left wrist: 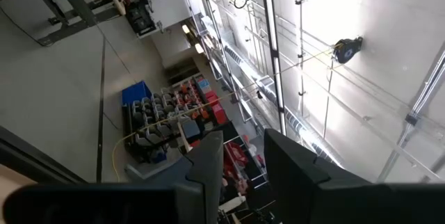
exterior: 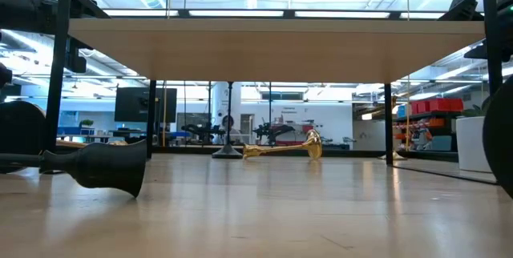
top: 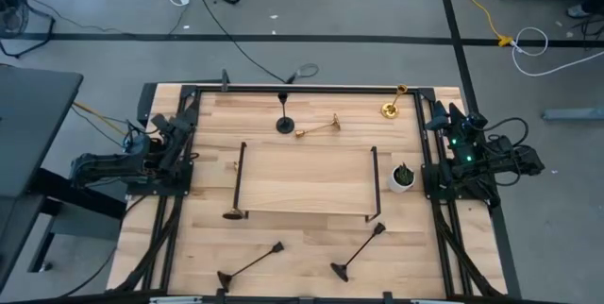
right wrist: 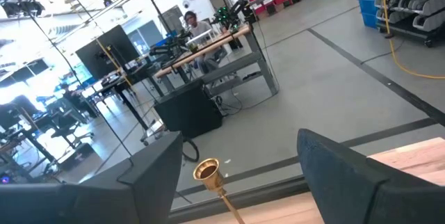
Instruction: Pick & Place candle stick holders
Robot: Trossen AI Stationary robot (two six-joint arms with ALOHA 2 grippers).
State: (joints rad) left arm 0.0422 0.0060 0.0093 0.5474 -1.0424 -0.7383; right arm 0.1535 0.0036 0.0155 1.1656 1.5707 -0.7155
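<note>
Both jaws stand apart and empty: left gripper (left wrist: 240, 175) narrowly, right gripper (right wrist: 240, 175) wide. Well away, the candle stick holders (top: 319, 131) lie scattered; none looks placed yet.

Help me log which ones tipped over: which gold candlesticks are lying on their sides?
The gold candlestick beside the upright black candlestick lies flat, as does the one along the shelf's left side; the other gold one, at the far right corner, doesn't.

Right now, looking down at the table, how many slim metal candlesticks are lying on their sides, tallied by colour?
Matte black metal candlesticks lying flat: 2
Shiny gold metal candlesticks lying flat: 2
Total lying down: 4
</note>
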